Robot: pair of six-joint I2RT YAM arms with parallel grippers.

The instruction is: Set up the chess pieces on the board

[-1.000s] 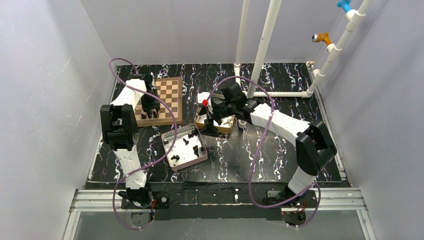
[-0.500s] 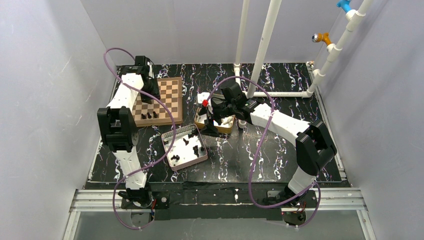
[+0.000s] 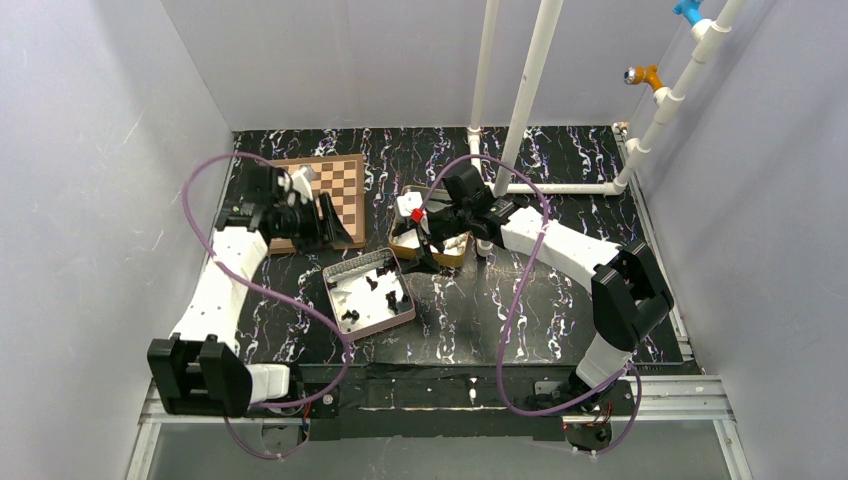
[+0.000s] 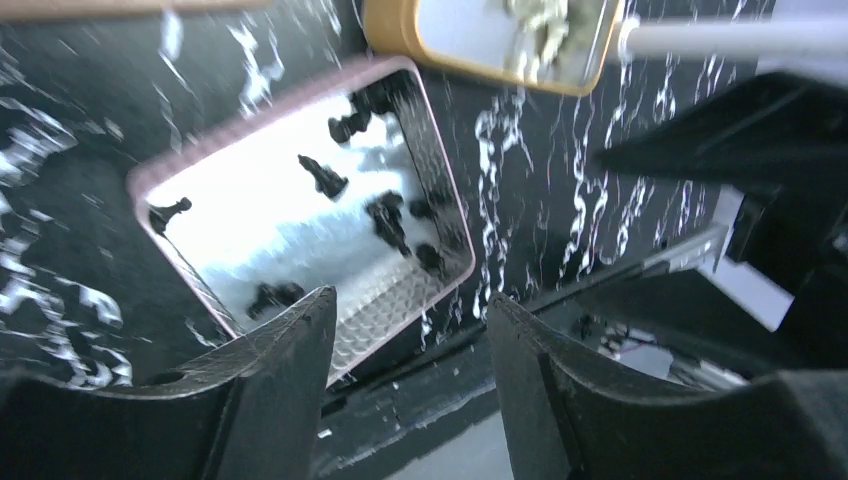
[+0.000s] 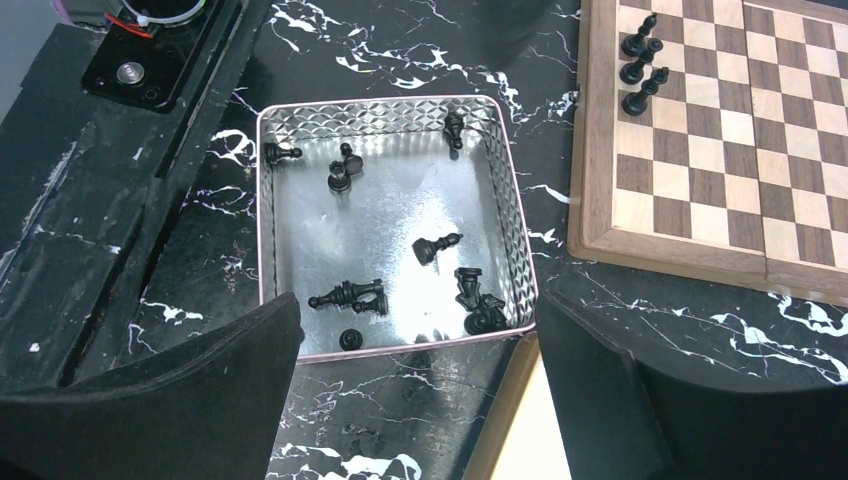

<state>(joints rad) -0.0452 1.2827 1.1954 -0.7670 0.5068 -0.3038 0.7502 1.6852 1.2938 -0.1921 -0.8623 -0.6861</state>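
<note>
- Reaching into the pink tin (image 5: 378, 101) is the risky part. Most of the black chess pieces (image 5: 437, 247) lie on their sides in it, several bunched against its wall and corner, so a finger could strike the wall and shove the tin, or close on two figures at once.
- The left gripper (image 4: 410, 300) hangs above the tin's far-left side, fingers apart and empty.
- The right gripper (image 5: 415, 310) hangs at the tin's far-right side, also spread and holding nothing. With both wrists looking down on the same tin, the arms could clash if both went in together.
- The pieces look slim and smooth. I judge that one pinched off-centre may twist or pop out on the way to the board.
- The board (image 5: 720, 180) lies beyond the tin, to its far left. A few black figures (image 5: 640, 60) stand close together near one of its edges. Setting another beside them could topple them if the open fingers come down too wide.
- A gold tin (image 4: 400, 40) holding white pieces (image 4: 540, 15) sits just beyond the pink tin's far-right corner, where a swinging right arm could nudge it.
- No brand, label or readable writing shows. The pink tin carries only an embossed diamond pattern.
</note>
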